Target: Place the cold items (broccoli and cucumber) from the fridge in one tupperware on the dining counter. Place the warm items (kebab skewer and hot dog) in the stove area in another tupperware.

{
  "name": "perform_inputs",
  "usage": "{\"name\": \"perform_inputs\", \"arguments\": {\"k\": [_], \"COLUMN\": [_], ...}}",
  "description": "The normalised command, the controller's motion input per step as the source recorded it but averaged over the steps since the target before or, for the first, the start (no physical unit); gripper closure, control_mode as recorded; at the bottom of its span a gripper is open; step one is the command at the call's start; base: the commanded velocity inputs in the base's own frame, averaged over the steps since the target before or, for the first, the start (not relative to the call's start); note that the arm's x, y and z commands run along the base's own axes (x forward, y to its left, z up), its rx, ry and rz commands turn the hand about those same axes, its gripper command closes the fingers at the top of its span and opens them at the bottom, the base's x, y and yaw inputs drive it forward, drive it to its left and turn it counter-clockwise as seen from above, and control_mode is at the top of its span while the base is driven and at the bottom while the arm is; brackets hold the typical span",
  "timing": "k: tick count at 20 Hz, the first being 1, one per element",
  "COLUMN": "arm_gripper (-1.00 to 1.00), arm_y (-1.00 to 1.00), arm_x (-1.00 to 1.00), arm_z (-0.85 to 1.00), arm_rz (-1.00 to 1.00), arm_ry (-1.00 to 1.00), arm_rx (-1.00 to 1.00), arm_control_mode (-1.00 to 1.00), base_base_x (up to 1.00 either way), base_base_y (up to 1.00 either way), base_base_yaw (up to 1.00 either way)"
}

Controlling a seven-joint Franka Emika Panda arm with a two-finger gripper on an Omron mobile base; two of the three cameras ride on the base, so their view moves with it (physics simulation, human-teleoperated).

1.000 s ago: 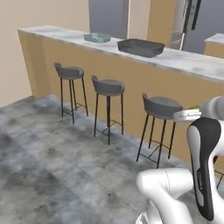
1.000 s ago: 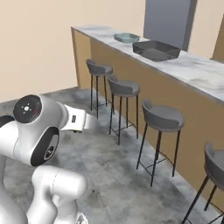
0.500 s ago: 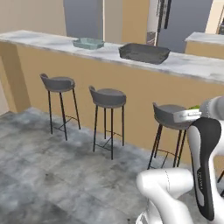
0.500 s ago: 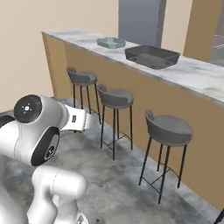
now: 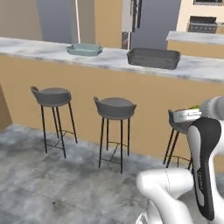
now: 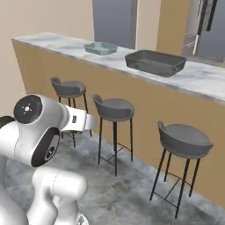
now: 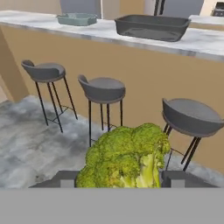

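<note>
Facing the counter [image 7: 131,43], jaws hold broccoli [image 7: 124,159] stalk-down, florets up.

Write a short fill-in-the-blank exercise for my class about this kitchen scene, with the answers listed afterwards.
1. The gripper holds a green head of ____.
2. On the marble dining counter sit ____ tupperware containers.
3. The pale teal tupperware sits to the ____ of the dark grey tupperware.
4. Both tupperware containers are ____ inside.

Missing words: broccoli; two; left; empty

Two tupperwares [image 5: 84,49] [image 5: 153,57] sit side by side on the counter [image 5: 109,59], three stools [image 6: 113,109] before it
</note>
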Motion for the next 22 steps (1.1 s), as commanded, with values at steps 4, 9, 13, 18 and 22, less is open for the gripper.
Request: {"name": "perform_inputs", "arguments": {"k": [4,9,13,18,22], "arm_gripper": [1.0,1.0,1.0,1.0,1.0], "arm_y": [0.0,0.0,0.0,0.0,0.0], "arm_x": [0.0,0.0,0.0,0.0,0.0], "arm_z": [0.0,0.0,0.0,0.0,0.0], "arm_rz": [0.0,0.0,0.0,0.0,0.0], "arm_ry": [0.0,0.0,0.0,0.0,0.0], "arm_rx": [0.0,0.0,0.0,0.0,0.0], "arm_control_mode": [1.0,1.0,1.0,1.0,1.0], "base_base_x": [1.0,1.0,1.0,0.97,0.84], "base_base_y": [1.0,1.0,0.99,0.88,0.63], "base_base_yaw": [-0.35,-0.36,-0.37,-0.36,-0.35]}}
